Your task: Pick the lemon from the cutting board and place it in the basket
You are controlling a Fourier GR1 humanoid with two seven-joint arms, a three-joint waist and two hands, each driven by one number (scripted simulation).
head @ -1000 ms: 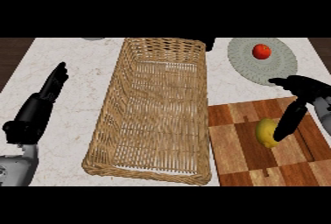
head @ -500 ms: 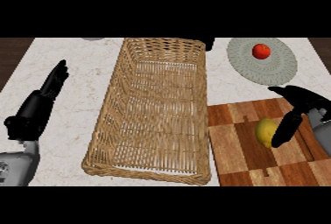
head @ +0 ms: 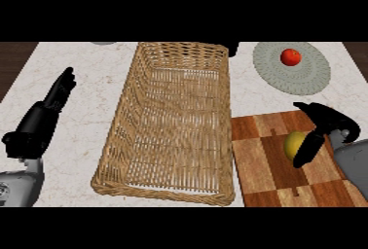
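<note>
The right hand (head: pixel 321 130) is over the cutting board (head: pixel 262 163), its thumb (head: pixel 309 151) reaching down across the right side of the lemon (head: pixel 293 144) and its fingers stretched above it; whether they press the fruit cannot be told, and the hand is not closed round it. The lemon lies on the board, just right of the basket (head: pixel 173 126). Beyond, a red fruit (head: pixel 290 57) sits on a grey plate (head: pixel 313 78). The left hand (head: pixel 45 116) rests open at the table's (head: pixel 86 73) left side.

a red fruit (head: pixel 290 57) sits on a grey plate (head: pixel 310 78) on the pale marble counter (head: pixel 86 121).
</note>
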